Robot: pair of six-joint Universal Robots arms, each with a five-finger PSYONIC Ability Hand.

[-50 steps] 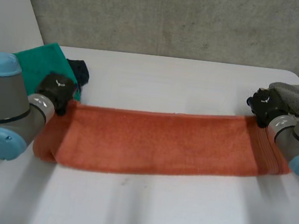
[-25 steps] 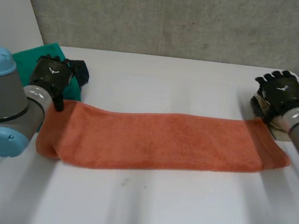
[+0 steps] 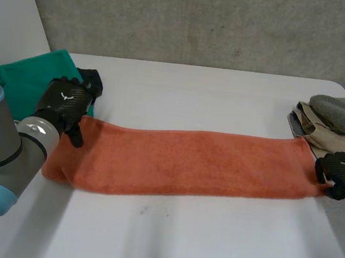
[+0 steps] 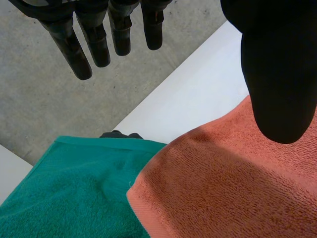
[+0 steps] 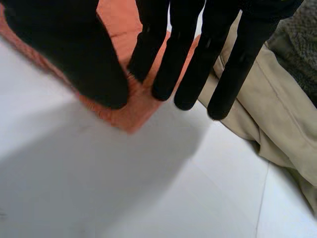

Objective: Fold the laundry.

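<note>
- The orange towel (image 3: pixel 187 165) lies flat on the white table (image 3: pixel 178 242), folded into a long strip that runs from 9 o'clock to 3 o'clock across the middle.
- The left hand (image 3: pixel 68 100) sits at about 9 o'clock, over the strip's far corner at that end.
- In its wrist view its fingers (image 4: pixel 98 42) are straight and spread, reaching out past the towel. The thumb (image 4: pixel 280 74) hangs over the orange cloth. The hand is released and grasps nothing.
- A green towel (image 3: pixel 25 84) lies at 10 o'clock, just beside that end, with the orange corner lapping its edge. A small dark cloth (image 3: pixel 94 81) sits against its far side.
- The right hand (image 3: pixel 342 172) is at 3 o'clock, at the strip's near corner.
- Its fingers (image 5: pixel 173 64) are straight, side by side, with the tips over the towel's corner and the edge of a beige cloth (image 3: pixel 314 131). The thumb (image 5: pixel 74 54) stands apart over the orange, so nothing is pinched. I cannot tell whether the tips touch the cloth.
- A grey cloth (image 3: pixel 343 111) lies on the beige one at 2 o'clock.
</note>
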